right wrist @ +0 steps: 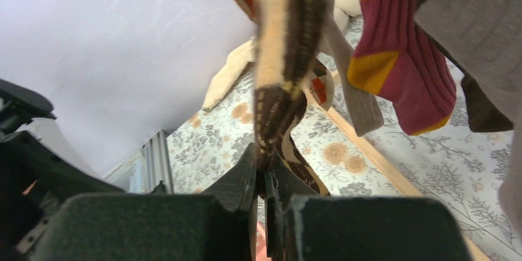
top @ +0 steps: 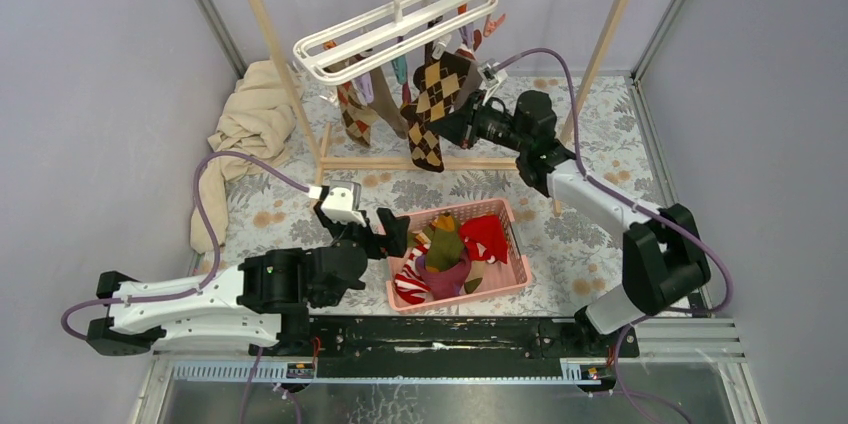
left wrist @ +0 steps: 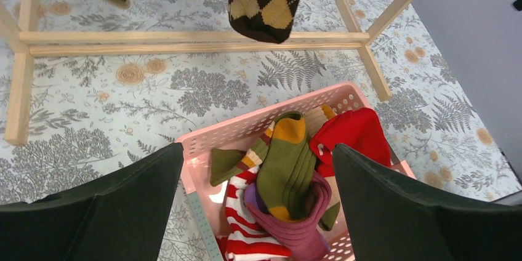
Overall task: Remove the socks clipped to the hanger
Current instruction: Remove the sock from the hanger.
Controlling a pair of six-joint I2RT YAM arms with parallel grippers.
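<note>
The white hanger hangs from the rail with several socks clipped under it. My right gripper is shut on the brown and tan argyle sock, at mid-height. In the right wrist view the jaws pinch a dark fold of this argyle sock, and a magenta sock hangs beside it. My left gripper stands open above the left edge of the pink basket. Seen from the left wrist, nothing lies between the gripper fingers. Below them lie an olive sock, a red-white striped sock and a red sock.
The tall wooden rail frame carries the hanger; its base bar crosses the floral cloth behind the basket. A beige cloth is heaped at the left wall. Grey walls close both sides.
</note>
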